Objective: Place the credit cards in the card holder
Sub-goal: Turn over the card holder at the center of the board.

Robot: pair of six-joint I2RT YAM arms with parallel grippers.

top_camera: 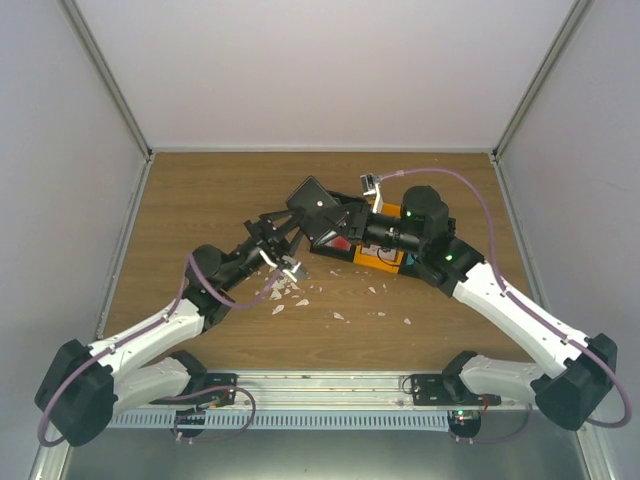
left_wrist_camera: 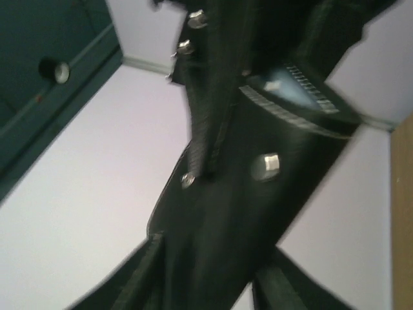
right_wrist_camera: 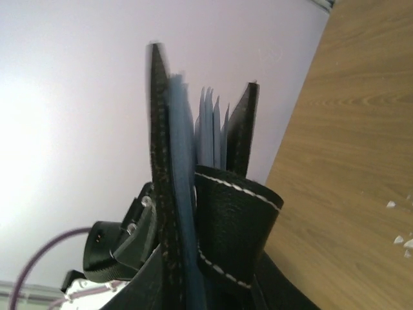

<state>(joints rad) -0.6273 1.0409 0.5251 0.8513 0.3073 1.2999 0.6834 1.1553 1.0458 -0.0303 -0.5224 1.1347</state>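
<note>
The left arm (top_camera: pixel 160 335) and right arm (top_camera: pixel 500 300) converge mid-table on the raised holder (top_camera: pixel 318 212), blocking the centre, with a tray (top_camera: pixel 380 260) beneath. Scraps (top_camera: pixel 285 292) litter the near middle; the table (top_camera: pixel 200 190) lies open along the back wall (top_camera: pixel 320 70) and both sides.

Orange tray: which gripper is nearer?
Right. The right gripper hangs by the orange tray's left end; the left gripper is farther left, across the raised card holder.
</note>
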